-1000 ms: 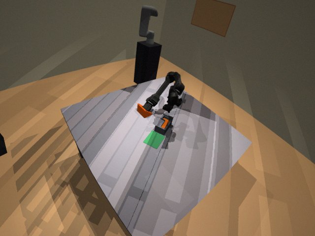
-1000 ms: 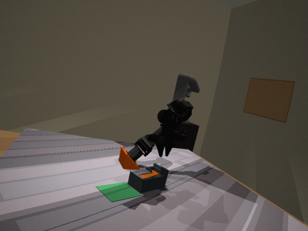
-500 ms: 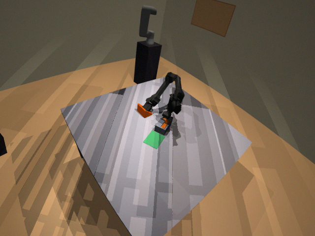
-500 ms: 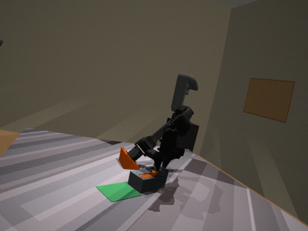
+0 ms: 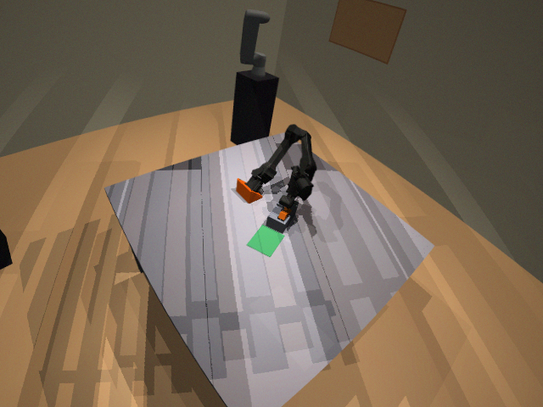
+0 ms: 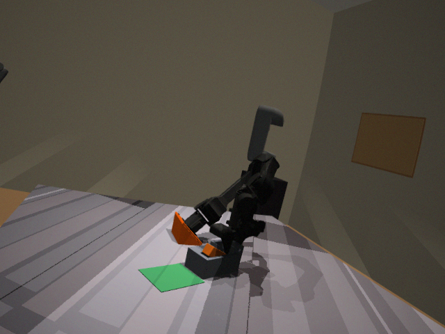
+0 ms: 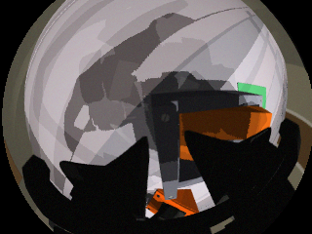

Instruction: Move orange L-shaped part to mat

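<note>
Exterior view first, and we see the black arm folded down tight over the grey tray (image 6: 201,264), its gripper (image 6: 229,248) low at the tray's far end. We can make out the orange L-shaped part (image 6: 212,250) in the tray pocket, and it sits tilted: the end nearer us pokes up above the tray's rim, while the end under the gripper is hidden behind the dark fingers.

From the top view we get the same story: gripper (image 5: 287,208) right on top of the tray (image 5: 275,224), a small patch of the orange part (image 5: 283,214) showing just below it. The green mat (image 5: 265,241) lies flat beside the tray, touching or nearly touching its edge, with nothing on it.

Over at the wrist view, we look between two dark fingers held partly apart. They clasp nothing; the jaws stand half spread with the tray wall (image 7: 171,150) running up the gap between them. The orange part (image 7: 224,124) fills the space just beyond the right finger, very close, and a sliver of the mat (image 7: 253,92) peeks in past it. Whether a fingertip actually touches the part, we cannot tell.

Near the arm's base we also see an orange wedge-shaped piece (image 6: 183,232) on the striped grey table (image 6: 90,259).
</note>
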`<state>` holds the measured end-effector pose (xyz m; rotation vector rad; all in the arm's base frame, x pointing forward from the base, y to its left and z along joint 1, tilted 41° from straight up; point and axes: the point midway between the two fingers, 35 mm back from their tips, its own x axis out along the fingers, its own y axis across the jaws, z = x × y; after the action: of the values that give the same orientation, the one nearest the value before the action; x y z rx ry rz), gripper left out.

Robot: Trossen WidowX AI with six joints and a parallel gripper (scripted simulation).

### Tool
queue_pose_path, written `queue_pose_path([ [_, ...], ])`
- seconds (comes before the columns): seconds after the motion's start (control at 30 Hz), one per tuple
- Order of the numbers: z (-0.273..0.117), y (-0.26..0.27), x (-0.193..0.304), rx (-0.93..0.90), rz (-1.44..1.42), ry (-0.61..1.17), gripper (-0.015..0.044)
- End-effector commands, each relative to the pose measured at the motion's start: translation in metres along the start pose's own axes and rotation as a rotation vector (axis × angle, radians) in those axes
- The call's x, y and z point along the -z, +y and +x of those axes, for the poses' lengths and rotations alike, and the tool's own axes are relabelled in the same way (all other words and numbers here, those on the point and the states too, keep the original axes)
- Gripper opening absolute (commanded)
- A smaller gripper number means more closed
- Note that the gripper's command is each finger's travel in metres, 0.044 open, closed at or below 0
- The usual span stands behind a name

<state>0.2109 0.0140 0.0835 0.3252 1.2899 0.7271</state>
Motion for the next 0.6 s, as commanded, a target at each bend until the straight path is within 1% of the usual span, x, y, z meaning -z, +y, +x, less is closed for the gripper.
queue_pose_path([
  [0.0, 0.0067, -0.0002, 0.0014, 0.002, 0.008, 0.003, 0.018],
  [0.17, 0.0138, 0.0002, 0.0017, 0.001, 0.008, 0.002, 0.018],
  [0.57, 0.0126, 0.0014, 0.0012, -0.004, 0.004, 0.001, 0.018],
])
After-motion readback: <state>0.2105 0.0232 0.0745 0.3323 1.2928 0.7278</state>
